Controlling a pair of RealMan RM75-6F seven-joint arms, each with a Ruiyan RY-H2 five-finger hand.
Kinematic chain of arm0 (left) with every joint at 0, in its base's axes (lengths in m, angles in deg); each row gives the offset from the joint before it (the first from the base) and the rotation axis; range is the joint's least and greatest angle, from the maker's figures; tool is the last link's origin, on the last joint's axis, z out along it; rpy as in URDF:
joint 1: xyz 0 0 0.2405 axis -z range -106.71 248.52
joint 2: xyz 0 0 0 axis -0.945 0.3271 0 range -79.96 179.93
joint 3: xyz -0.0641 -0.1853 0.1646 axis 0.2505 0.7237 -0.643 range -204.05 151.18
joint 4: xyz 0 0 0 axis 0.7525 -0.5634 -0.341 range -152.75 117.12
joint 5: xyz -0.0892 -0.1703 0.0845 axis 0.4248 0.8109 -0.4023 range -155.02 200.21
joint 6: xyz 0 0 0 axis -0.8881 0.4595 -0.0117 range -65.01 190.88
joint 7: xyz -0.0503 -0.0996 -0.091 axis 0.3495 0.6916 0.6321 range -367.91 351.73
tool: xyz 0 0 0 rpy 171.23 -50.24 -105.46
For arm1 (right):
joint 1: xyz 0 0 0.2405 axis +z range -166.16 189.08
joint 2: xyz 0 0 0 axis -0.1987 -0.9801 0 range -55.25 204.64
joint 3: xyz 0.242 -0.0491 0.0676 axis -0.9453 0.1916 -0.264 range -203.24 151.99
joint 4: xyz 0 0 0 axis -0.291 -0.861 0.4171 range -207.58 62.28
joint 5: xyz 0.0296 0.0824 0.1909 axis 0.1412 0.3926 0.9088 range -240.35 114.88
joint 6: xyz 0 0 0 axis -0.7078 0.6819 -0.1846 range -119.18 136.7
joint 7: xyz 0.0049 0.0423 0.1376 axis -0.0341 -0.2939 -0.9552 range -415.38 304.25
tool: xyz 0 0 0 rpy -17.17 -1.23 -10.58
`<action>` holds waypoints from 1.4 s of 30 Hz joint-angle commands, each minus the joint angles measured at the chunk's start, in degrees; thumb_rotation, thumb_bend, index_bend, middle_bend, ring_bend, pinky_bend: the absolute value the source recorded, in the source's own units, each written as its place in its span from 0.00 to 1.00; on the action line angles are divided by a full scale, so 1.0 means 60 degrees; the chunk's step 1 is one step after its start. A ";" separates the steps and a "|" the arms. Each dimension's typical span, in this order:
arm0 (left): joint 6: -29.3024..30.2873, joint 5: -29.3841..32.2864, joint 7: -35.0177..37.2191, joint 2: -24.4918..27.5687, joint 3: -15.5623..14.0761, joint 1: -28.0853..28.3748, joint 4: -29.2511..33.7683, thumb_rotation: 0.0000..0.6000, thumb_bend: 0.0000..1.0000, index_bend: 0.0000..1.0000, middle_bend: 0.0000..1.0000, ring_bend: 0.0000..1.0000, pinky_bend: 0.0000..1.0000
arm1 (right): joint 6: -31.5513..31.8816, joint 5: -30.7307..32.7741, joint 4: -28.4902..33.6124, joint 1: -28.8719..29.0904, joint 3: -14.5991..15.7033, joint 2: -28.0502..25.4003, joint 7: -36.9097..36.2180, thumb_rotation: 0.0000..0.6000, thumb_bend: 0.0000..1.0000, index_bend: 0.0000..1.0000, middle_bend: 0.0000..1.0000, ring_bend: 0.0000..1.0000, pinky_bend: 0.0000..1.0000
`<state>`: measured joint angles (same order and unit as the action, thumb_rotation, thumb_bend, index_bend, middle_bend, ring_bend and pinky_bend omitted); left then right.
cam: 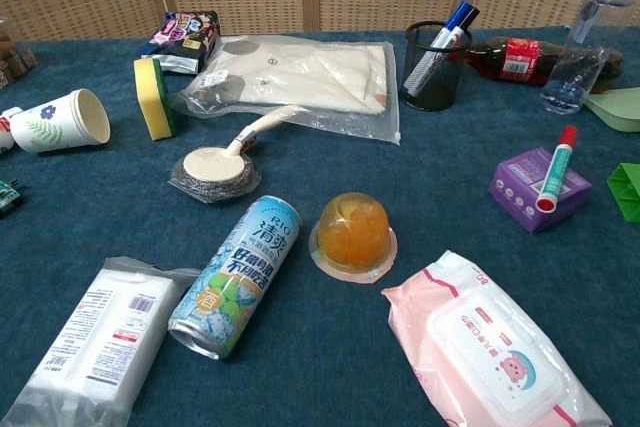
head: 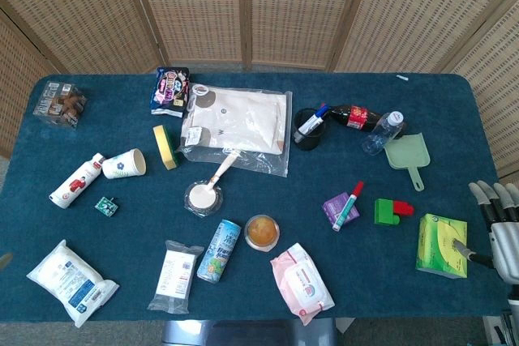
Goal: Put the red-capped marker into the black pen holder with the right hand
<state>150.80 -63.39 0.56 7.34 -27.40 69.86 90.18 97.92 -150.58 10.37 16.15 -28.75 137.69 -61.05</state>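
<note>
The red-capped marker [head: 349,204] [cam: 556,169] lies slanted on a small purple box [head: 336,209] [cam: 534,187], right of the table's middle. The black mesh pen holder [head: 310,129] [cam: 436,66] stands upright further back, with a blue-capped marker in it. My right hand [head: 498,224] hangs at the table's right edge, fingers spread and holding nothing, well right of the marker. It does not show in the chest view. My left hand is out of both views but for a fingertip at the head view's left edge.
A green tissue box [head: 442,245] and a red-and-green block [head: 392,211] lie between my right hand and the marker. A cola bottle [head: 357,117], a water bottle [head: 382,132] and a green dustpan [head: 406,155] sit right of the holder. A jelly cup [cam: 352,233], wipes [cam: 490,347] and a can [cam: 238,275] lie in front.
</note>
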 commanded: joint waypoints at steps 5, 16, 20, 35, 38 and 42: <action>-0.0021 -0.0026 0.0040 0.0021 -0.0012 -0.0013 0.0005 1.00 0.07 0.00 0.00 0.00 0.00 | -0.0063 -0.0037 -0.0030 0.0011 -0.0012 0.0074 -0.0134 1.00 0.00 0.00 0.00 0.00 0.00; -0.0190 0.0062 0.0222 0.0097 0.0001 0.0032 0.0003 1.00 0.07 0.00 0.00 0.00 0.00 | 0.0025 -0.1341 -0.0762 0.0536 0.0155 0.0406 -0.1175 1.00 0.42 0.14 0.00 0.00 0.03; -0.0177 0.0061 0.0234 0.0095 0.0000 0.0016 0.0029 1.00 0.07 0.00 0.00 0.00 0.00 | 0.0013 -0.1918 -0.1180 0.0888 0.0231 0.0566 -0.1420 1.00 0.52 0.21 0.00 0.00 0.03; -0.0421 0.0109 -0.0185 0.0041 0.0005 0.0134 0.0187 1.00 0.07 0.00 0.00 0.00 0.00 | -0.0699 -0.3344 -0.2260 0.2144 0.0729 0.1099 -0.1298 1.00 0.59 0.31 0.00 0.00 0.04; -0.0483 0.0148 -0.0243 0.0039 0.0013 0.0165 0.0208 1.00 0.07 0.00 0.00 0.00 0.00 | -0.0908 -0.3437 -0.2470 0.2341 0.0827 0.1340 -0.1259 1.00 0.59 0.31 0.00 0.00 0.04; -0.0609 0.0178 -0.0307 0.0044 0.0010 0.0223 0.0246 1.00 0.07 0.00 0.00 0.00 0.00 | -0.1148 -0.3440 -0.2723 0.2688 0.0784 0.1716 -0.1304 1.00 0.56 0.31 0.01 0.00 0.06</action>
<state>147.19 -62.35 -1.24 7.60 -27.34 71.15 91.62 91.62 -171.19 -5.38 31.42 -23.92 147.16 -68.68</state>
